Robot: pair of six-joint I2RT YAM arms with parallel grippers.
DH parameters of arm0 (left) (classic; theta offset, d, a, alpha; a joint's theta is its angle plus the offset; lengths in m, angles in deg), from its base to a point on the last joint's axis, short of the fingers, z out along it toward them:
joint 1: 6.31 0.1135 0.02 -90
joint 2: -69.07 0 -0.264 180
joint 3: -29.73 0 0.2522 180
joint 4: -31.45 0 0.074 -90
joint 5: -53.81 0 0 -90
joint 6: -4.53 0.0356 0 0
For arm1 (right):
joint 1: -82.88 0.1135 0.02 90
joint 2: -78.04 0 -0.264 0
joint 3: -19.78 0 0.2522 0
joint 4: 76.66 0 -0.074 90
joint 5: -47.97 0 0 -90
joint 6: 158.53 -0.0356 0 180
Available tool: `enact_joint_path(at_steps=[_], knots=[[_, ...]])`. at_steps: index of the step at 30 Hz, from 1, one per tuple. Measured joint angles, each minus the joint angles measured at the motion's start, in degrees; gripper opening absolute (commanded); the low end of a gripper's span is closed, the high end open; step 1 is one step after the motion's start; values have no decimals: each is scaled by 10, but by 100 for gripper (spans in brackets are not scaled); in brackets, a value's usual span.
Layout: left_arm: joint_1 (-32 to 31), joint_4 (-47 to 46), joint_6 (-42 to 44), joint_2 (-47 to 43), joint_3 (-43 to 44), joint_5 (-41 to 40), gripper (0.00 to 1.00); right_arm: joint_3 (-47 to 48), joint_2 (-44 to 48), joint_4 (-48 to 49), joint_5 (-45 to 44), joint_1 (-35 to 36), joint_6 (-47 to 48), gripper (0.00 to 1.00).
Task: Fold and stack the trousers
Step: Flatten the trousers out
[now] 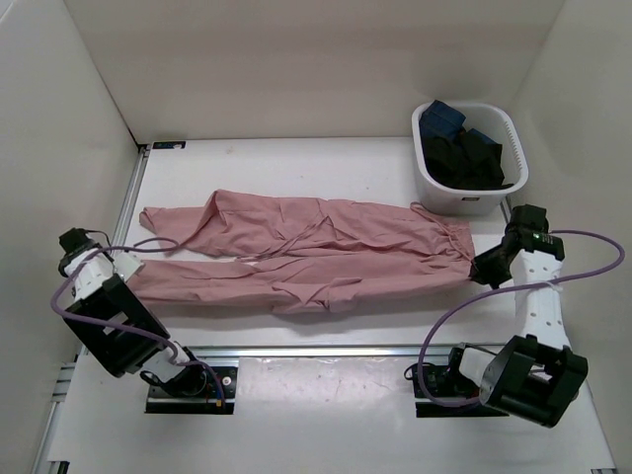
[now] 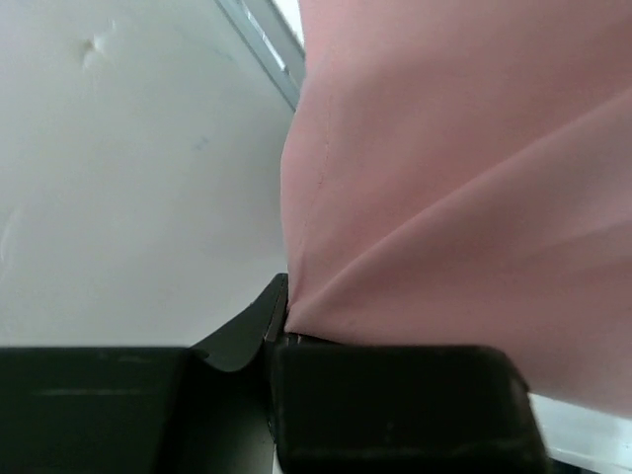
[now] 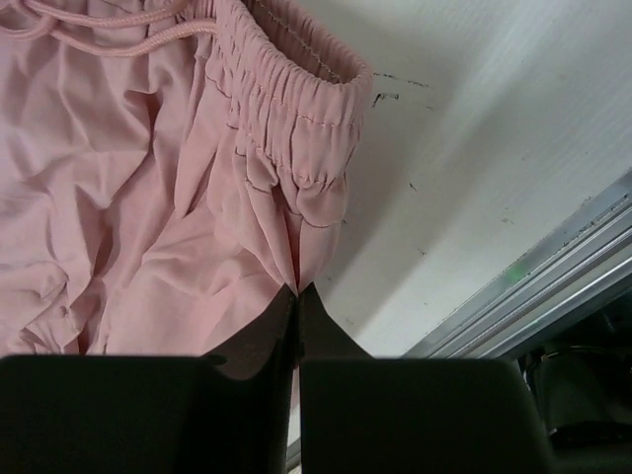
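As right gripper (image 3: 298, 288) seemingly pinches, trousers (image 1: 316, 252) sprawl.

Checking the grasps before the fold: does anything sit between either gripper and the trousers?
Nothing visible does. The left gripper is shut on a leg end of the trousers, the right gripper on the waist corner. The basket of dark clothes stands beyond the waist, off the fabric.
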Motion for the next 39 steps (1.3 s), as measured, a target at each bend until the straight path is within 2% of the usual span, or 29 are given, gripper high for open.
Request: enact_joint_path(at_steps=[4, 5, 8, 9, 13, 14, 15, 17, 22, 24, 26, 30, 34, 36, 39], knots=[[24, 19, 10, -11, 5, 3, 16, 0, 37, -15, 2, -2, 7, 0], [30, 34, 14, -14, 12, 7, 26, 0, 48, -19, 0, -3, 11, 0], [39, 63, 34, -39, 23, 24, 26, -8, 67, -17, -11, -5, 16, 0], [40, 68, 40, -54, 16, 26, 23, -22, 71, -9, -13, -7, 17, 2], [42, 64, 56, -100, -49, 14, 14, -123, 75, 3, -3, -19, 10, 41], [42, 68, 58, -99, -62, 12, 14, -152, 76, -1, 1, -26, 11, 65], [42, 72, 59, -96, -71, 11, 14, -173, 79, -8, 3, -32, 6, 71], [42, 78, 61, -95, -77, 11, 19, -193, 94, -24, 3, -38, 7, 75], [42, 81, 61, -99, -75, 12, 31, -181, 119, -24, 14, -38, 14, 75], [42, 86, 45, -78, -60, 14, 32, -165, 118, -25, 14, -38, 14, 75], [43, 87, 24, -37, -25, 16, 40, -147, 119, -27, 5, -38, 14, 78], [38, 78, -46, 44, 46, 23, 42, -141, 118, -28, -21, -38, 7, 79], [9, 68, -118, 90, 76, 39, 45, -166, 99, 4, -37, -38, -16, 77], [-19, 56, -155, 106, 78, 49, 45, -183, 65, 25, -41, -38, -24, 72], [-57, 34, -212, 132, 78, 61, 45, -207, 23, 49, -42, -43, -35, 29]])
